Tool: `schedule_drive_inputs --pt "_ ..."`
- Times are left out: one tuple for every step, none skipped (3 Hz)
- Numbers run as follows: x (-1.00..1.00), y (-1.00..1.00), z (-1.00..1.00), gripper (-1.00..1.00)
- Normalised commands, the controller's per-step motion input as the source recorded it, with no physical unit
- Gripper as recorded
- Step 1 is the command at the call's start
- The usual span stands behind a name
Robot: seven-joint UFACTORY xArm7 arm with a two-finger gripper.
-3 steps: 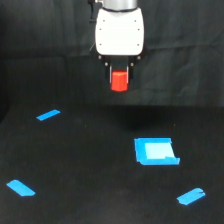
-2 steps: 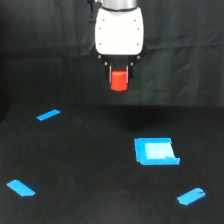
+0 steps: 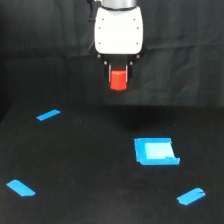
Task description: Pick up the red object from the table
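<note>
The red object is a small bright red-orange stubby block held between the two dark fingers of my gripper. The gripper hangs from the white arm head at the top centre of the exterior view. It is shut on the block and holds it well above the black table. The block's upper part is hidden between the fingers.
A flat blue square piece lies on the table below and toward the exterior view's right of the gripper. Blue tape strips lie at the left, lower left and lower right. A black cloth backdrop hangs behind.
The gripper has risen slightly with the red block in it. Nothing on the table has moved.
</note>
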Motion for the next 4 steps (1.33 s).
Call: schedule_drive_inputs --pt "-0.02 -0.01 0.06 -0.99" --pt "-0.02 -0.01 0.05 -0.99" --pt "-0.02 -0.01 0.05 -0.99" --pt "-0.02 -0.01 0.05 -0.99"
